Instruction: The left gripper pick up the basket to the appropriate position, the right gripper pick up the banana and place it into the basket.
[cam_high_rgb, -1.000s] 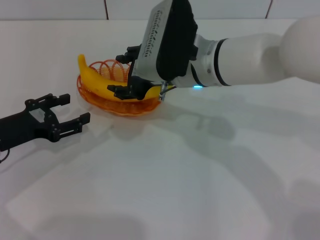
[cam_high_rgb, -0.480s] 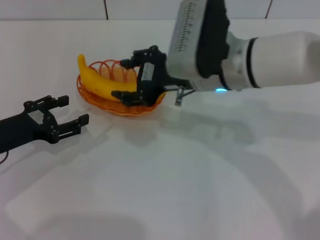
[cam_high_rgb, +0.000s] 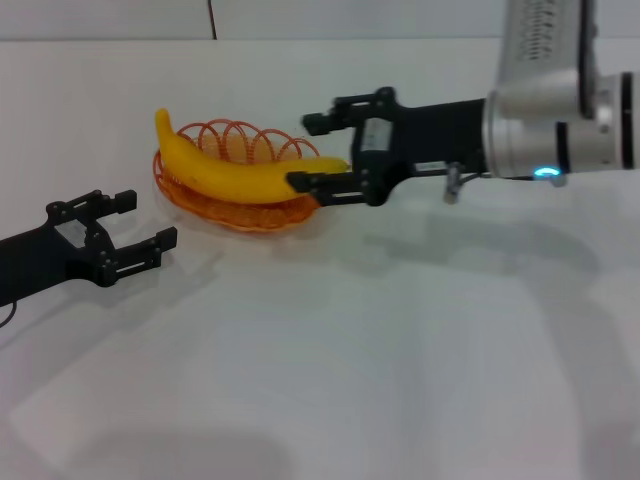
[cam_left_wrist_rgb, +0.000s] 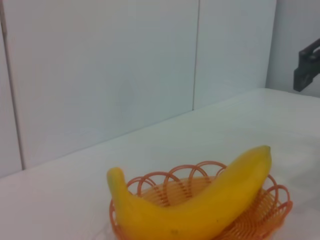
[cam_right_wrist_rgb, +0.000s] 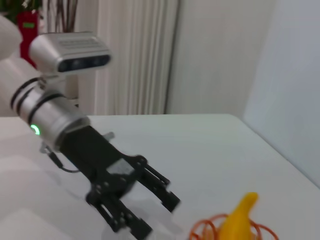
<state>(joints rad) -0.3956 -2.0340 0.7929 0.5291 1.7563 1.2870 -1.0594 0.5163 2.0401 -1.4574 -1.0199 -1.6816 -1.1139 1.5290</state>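
Banana (cam_high_rgb: 240, 176): laid lengthwise in the basket, left of centre in the head view, in the upper half; its stem end is raised over the left rim and its other end reaches the right rim. It is also seen in the left wrist view (cam_left_wrist_rgb: 200, 205).
Basket (cam_high_rgb: 205, 205): orange wire, set on the white table (cam_high_rgb: 350, 350); the looped rim is seen behind the banana.
Right gripper (cam_high_rgb: 318, 153): positioned just right of the basket, right of centre in the frame; the fingers are spread apart and nothing is held. The lower fingertip is seen at the banana's right end; contact cannot be determined.
Left gripper (cam_high_rgb: 140, 220): placed at the left edge of the frame, apart from the basket; the fingers are spread and empty.
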